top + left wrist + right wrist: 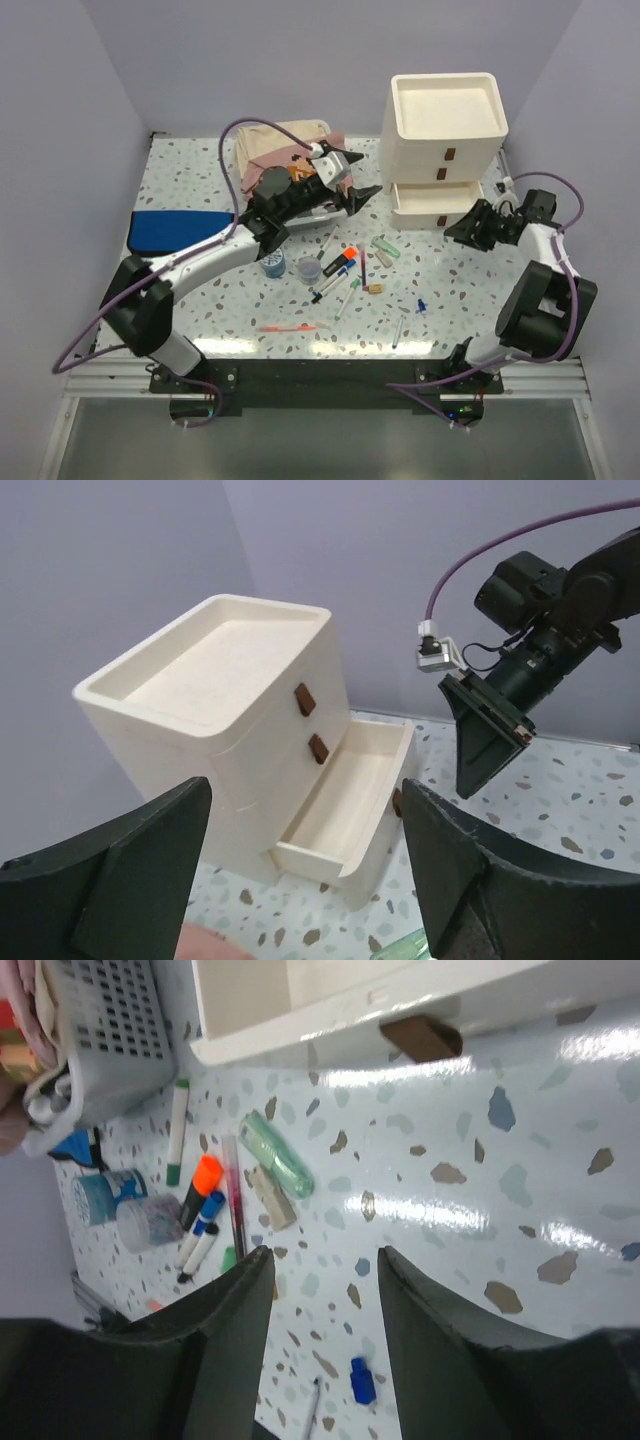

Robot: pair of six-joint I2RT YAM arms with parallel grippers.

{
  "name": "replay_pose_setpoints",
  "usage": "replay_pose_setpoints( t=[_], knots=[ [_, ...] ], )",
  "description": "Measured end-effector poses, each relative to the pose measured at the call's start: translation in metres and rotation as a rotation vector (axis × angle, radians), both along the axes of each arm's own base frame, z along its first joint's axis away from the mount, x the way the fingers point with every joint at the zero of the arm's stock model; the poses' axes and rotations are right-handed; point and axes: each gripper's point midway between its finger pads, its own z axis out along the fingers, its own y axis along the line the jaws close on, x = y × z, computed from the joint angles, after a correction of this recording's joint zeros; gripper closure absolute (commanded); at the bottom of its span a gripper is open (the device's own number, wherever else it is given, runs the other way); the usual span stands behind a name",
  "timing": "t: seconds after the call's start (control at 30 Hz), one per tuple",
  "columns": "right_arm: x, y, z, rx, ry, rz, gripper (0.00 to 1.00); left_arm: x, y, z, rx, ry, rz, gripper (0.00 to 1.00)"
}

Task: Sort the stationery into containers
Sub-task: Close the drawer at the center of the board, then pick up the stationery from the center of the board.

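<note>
Cream-white plastic, the drawer unit [445,140] stands at the far right of the table. Its bottom drawer [432,203] is pulled out toward the near side. In the left wrist view that open drawer is bare inside, and so is the square tray [105,685] on top. By that showing, nothing has been sorted yet, and the only step done is the opening of a drawer.

The stationery [340,268] lies loose on the speckled table, in the middle and to the left of the drawers. There are pens and markers with orange, blue and green caps, a blue tape roll [273,266] and a small clear cup [310,270]. An orange pen [290,327] lies apart from these at the near side.

The left gripper [360,180] hovers above the table between the basket of clothes [290,150] and the drawers. Its jaws are apart and hold nothing. The right gripper [462,225] sits just near of the open drawer front. Its jaws are also apart and empty, with a small blue item and a thin pen on the table between them in its own view.

Every item is yet to be picked up and put away.
</note>
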Motion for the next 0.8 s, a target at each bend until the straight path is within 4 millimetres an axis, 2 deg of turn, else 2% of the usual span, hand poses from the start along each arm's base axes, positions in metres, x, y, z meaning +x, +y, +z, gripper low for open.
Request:
replay_pose_setpoints(
  t=[0.07, 0.13, 0.2, 0.27, 0.3, 0.37, 0.43, 0.5, 0.57, 0.67, 0.8],
  knots=[
    [-0.007, 0.007, 0.000, -0.051, -0.008, 0.070, 0.44, -0.007, 0.018, 0.021, 0.000, -0.016, 0.056, 0.09],
    [-0.011, 0.018, 0.004, -0.136, -0.053, 0.156, 0.43, -0.007, 0.039, 0.030, 0.021, -0.018, 0.141, 0.03],
    [-0.011, 0.033, 0.016, -0.260, -0.140, 0.253, 0.43, -0.003, 0.064, 0.031, 0.063, -0.011, 0.250, 0.02],
    [-0.009, 0.059, 0.033, -0.378, -0.252, 0.372, 0.44, 0.006, 0.093, 0.027, 0.116, 0.007, 0.358, 0.01],
    [-0.008, 0.070, 0.041, -0.420, -0.297, 0.418, 0.47, 0.012, 0.109, 0.024, 0.140, 0.021, 0.410, 0.01],
    [-0.005, 0.104, 0.055, -0.495, -0.405, 0.547, 0.51, 0.029, 0.154, 0.016, 0.183, 0.054, 0.547, 0.02],
    [-0.004, 0.131, 0.060, -0.538, -0.471, 0.650, 0.52, 0.047, 0.209, 0.004, 0.211, 0.096, 0.702, 0.02],
    [-0.006, 0.146, 0.053, -0.571, -0.488, 0.717, 0.50, 0.058, 0.257, -0.013, 0.235, 0.154, 0.840, 0.02],
    [-0.005, 0.151, 0.041, -0.609, -0.471, 0.756, 0.48, 0.065, 0.291, -0.029, 0.248, 0.214, 0.941, 0.02],
    [-0.006, 0.154, 0.018, -0.673, -0.428, 0.811, 0.44, 0.069, 0.320, -0.042, 0.248, 0.282, 1.018, 0.02],
    [-0.007, 0.152, -0.010, -0.732, -0.354, 0.858, 0.46, 0.073, 0.358, -0.044, 0.202, 0.323, 1.100, 0.03]
  ],
)
